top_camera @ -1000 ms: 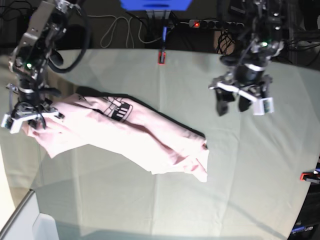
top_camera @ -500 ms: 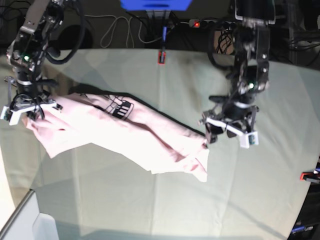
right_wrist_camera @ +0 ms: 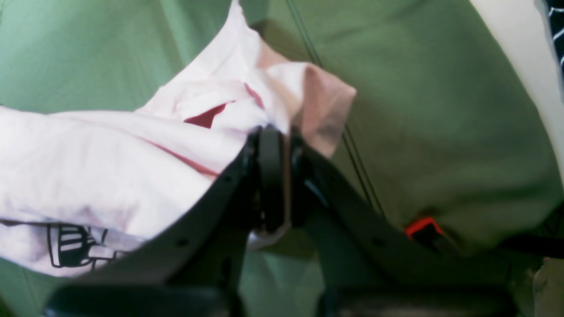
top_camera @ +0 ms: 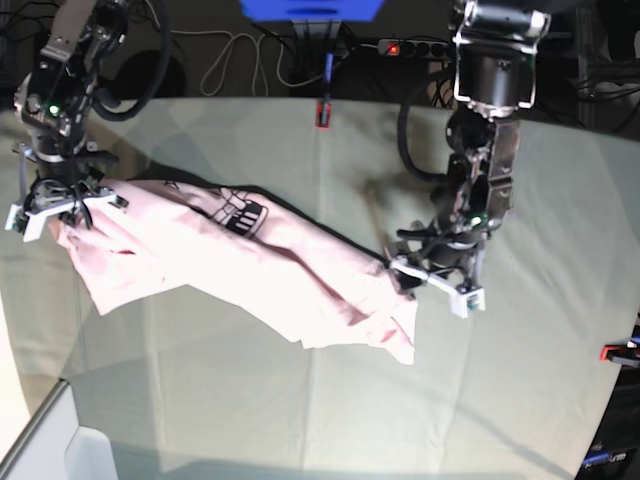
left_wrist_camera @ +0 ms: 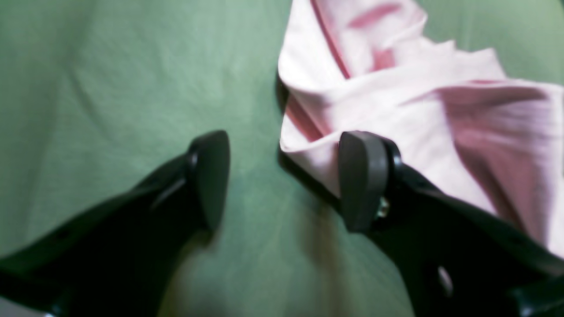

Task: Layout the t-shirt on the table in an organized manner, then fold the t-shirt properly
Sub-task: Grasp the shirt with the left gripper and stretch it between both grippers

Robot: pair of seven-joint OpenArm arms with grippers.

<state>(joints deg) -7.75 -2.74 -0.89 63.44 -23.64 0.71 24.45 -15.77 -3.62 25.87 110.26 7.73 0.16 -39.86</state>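
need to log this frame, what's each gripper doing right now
Left gripper: open, one finger over the edge of the pale pink cotton t-shirt, nothing clamped.
Right gripper: shut on the t-shirt.

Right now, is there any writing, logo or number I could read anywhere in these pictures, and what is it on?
None can be read.
Black print on the t-shirt: lettering is folded into the cloth; only striped outline shapes show in the right wrist view, no whole letter.
Red clamp at the far edge of the table: no legible label.
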